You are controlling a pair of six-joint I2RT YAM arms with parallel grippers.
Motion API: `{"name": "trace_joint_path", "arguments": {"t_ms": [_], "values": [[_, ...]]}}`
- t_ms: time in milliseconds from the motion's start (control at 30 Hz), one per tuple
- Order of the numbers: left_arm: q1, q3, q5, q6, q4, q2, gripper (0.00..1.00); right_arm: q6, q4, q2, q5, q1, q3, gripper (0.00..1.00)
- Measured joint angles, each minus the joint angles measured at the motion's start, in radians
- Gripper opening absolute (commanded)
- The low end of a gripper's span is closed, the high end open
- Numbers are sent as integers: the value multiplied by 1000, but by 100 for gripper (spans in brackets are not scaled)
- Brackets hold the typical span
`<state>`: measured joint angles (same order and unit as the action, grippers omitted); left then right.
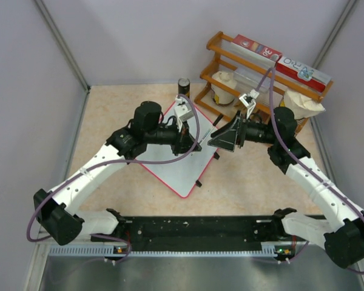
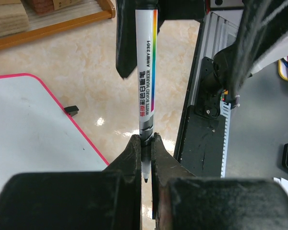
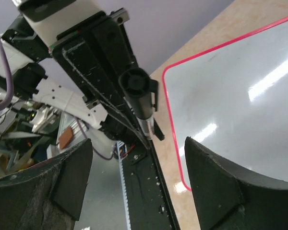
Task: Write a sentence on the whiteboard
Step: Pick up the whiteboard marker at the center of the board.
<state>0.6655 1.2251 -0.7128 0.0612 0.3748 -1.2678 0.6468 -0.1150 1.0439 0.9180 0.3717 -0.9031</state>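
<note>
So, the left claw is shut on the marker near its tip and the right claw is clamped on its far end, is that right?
Not quite: the right claw is open, its fingers wide apart and clear of the marker, as the right wrist view shows. The left claw is indeed shut on the marker near its tip.

Black-jointed white arms [image 1: 88, 174] (purple cables [image 1: 198, 124] alongside)
</note>
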Motion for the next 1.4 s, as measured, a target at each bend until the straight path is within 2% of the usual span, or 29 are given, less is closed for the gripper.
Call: {"name": "trace_joint_path", "arguments": {"t_ms": [167,200,633,800,833,867,933,1000,1067,1167,1267,1400], "values": [[0,0,-5,0,3,3,0,2,-31,32,18,74,0,49],[0,0,-6,0,3,3,0,5,-37,39,19,79,0,48],[4,0,-35,0,16,23,0,21,-80,60,-1,84,-1,45],[11,-4,-39,0,16,23,0,43,-113,79,-1,84,-2,29],[11,-5,-37,2,18,23,0,48,-120,84,2,84,-2,20],[11,-6,-34,3,18,23,0,50,-125,87,4,84,-2,16],[11,-10,-24,7,20,23,0,59,-131,93,18,85,-6,0],[11,-11,-22,18,19,23,0,48,-130,99,21,85,-10,0],[11,-13,-15,23,21,24,28,41,-128,104,21,85,-12,0],[14,-15,-3,17,20,25,58,30,-116,104,13,85,-15,0],[19,-29,32,16,21,43,70,0,-59,100,-26,85,-21,0],[22,-75,101,21,19,114,75,-58,59,92,-140,85,-48,0]]}}
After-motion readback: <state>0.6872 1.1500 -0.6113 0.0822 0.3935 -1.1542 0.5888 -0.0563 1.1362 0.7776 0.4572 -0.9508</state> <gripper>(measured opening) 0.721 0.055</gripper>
